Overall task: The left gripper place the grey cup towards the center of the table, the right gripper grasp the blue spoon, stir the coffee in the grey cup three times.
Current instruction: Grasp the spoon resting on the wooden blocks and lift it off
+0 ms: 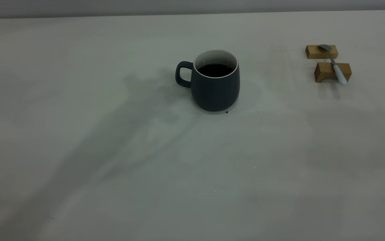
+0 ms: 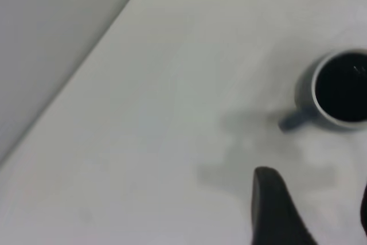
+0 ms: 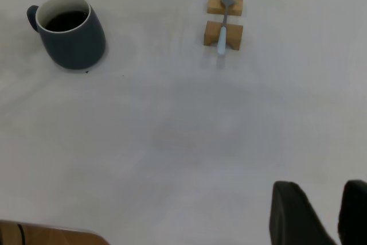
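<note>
I see the grey cup (image 1: 215,82) upright near the table (image 1: 112,167) centre, coffee (image 1: 215,70) inside. My left claw (image 2: 312,210) hangs above the table, open and empty, the cup ahead of it. My right claw (image 3: 327,213) is also open and empty; the blue spoon (image 1: 335,65) rests across two wooden blocks (image 1: 327,62) well ahead.

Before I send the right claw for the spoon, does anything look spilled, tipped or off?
Nothing stands out. The grey cup stands upright near the table's middle, coffee inside, no spill around it. The blue spoon lies across two wooden blocks, ready to pick.
</note>
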Controlling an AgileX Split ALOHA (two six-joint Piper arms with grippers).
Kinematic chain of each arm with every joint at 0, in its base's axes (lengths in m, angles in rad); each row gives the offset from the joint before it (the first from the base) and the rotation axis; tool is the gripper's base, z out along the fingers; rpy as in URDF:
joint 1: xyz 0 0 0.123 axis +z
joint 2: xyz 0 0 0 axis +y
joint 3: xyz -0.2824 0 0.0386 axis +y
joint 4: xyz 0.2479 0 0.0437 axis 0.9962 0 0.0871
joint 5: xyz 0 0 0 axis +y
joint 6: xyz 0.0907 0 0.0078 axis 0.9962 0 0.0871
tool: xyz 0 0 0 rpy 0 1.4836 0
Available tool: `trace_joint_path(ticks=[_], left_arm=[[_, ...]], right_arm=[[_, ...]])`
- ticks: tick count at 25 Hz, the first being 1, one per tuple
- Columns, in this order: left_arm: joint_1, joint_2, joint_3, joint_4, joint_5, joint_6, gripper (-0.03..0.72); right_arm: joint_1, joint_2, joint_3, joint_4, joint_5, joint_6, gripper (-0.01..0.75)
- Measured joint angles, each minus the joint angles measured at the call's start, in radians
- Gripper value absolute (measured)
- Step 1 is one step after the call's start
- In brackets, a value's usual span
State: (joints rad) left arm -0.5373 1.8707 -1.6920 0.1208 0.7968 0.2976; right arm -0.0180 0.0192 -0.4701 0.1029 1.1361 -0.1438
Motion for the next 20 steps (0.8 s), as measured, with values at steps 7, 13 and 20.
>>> trace_joint_path(ticks=[7,13,20], left_arm=[[0.001,-0.199,0.0,0.037,0.371,-0.189,0.345],[0.001,-0.324,0.094,0.039,0.371,-0.198,0.311],[0.003,-0.612,0.486,0.037,0.371,-0.262,0.298]], right_arm=[[0.0,0.0,0.0,0.0,0.0,0.0,0.24],[0.0,0.0,0.0,0.001,0.0,0.0,0.24],[0.0,0.0,0.0,0.001,0.0,0.0,0.24]])
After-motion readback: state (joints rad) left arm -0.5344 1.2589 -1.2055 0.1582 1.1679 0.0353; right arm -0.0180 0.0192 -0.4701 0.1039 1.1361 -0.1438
